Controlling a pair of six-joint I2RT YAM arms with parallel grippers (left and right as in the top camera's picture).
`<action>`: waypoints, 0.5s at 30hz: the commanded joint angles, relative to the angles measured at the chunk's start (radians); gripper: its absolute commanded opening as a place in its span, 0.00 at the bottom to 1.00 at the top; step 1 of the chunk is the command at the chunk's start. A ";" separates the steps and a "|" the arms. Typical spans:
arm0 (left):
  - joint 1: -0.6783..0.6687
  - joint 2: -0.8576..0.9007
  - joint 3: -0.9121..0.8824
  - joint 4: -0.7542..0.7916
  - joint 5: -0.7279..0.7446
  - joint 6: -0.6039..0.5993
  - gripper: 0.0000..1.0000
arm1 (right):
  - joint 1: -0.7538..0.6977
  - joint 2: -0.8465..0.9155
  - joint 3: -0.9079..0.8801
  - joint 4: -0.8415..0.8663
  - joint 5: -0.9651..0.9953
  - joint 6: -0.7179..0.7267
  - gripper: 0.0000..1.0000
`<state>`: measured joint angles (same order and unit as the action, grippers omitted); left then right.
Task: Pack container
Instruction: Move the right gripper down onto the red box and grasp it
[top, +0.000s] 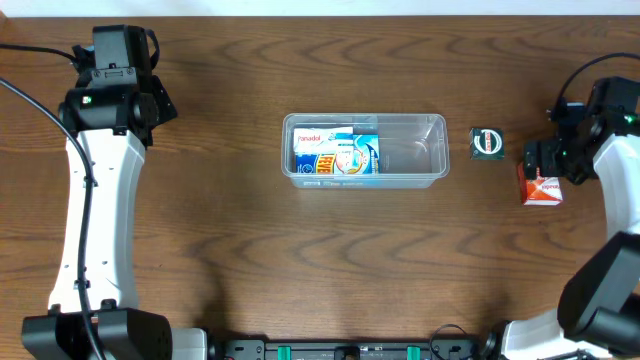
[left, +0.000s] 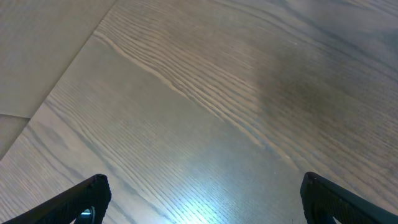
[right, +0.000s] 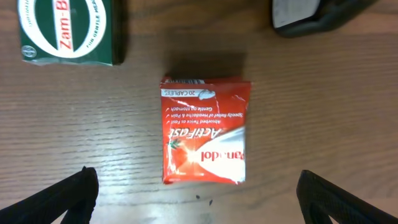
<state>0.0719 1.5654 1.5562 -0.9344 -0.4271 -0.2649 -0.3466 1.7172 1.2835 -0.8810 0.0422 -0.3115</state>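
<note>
The right gripper (right: 198, 196) stood with its jaws spread as wide as they went, holding nothing. Its two dark fingertips (right: 78, 194) showed at the lower corners of the wrist view, with bare wood between them. Just ahead of that gap lay a red Panadol ActiFast box (right: 205, 130), flat on the table (top: 250, 250) and touched by neither finger. Its printed face was up. Farther off, at the upper corner of the same view, sat a green Zam-Buk box (right: 67, 31), also flat and clear of the red one.

From overhead, the right gripper hung over the red box near the table's edge on that arm's side. The green box lay between it and the container (top: 365, 117).

The left gripper (left: 208, 202) was likewise wide open and empty. Its fingertips sat at the lower corners of its own view, with nothing but wood grain before them. Overhead, that arm was drawn back to the far corner on its side, well apart from everything else.

The container, a clear rectangular tub, rested in the middle of the table with its long sides running from arm to arm. Inside it, at the end nearer the left arm, lay blue and white Panadol boxes (top: 337, 155). The end nearer the right arm held nothing.
</note>
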 joint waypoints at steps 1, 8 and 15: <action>0.003 -0.003 0.007 0.000 -0.023 0.002 0.98 | -0.023 0.048 0.009 0.012 0.010 -0.026 0.99; 0.003 -0.003 0.007 0.000 -0.023 0.002 0.98 | -0.029 0.108 0.008 0.043 0.010 -0.021 0.99; 0.003 -0.003 0.007 0.000 -0.023 0.002 0.98 | -0.029 0.150 -0.042 0.109 0.010 0.000 0.99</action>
<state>0.0719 1.5654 1.5562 -0.9344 -0.4271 -0.2649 -0.3687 1.8465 1.2701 -0.7837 0.0456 -0.3218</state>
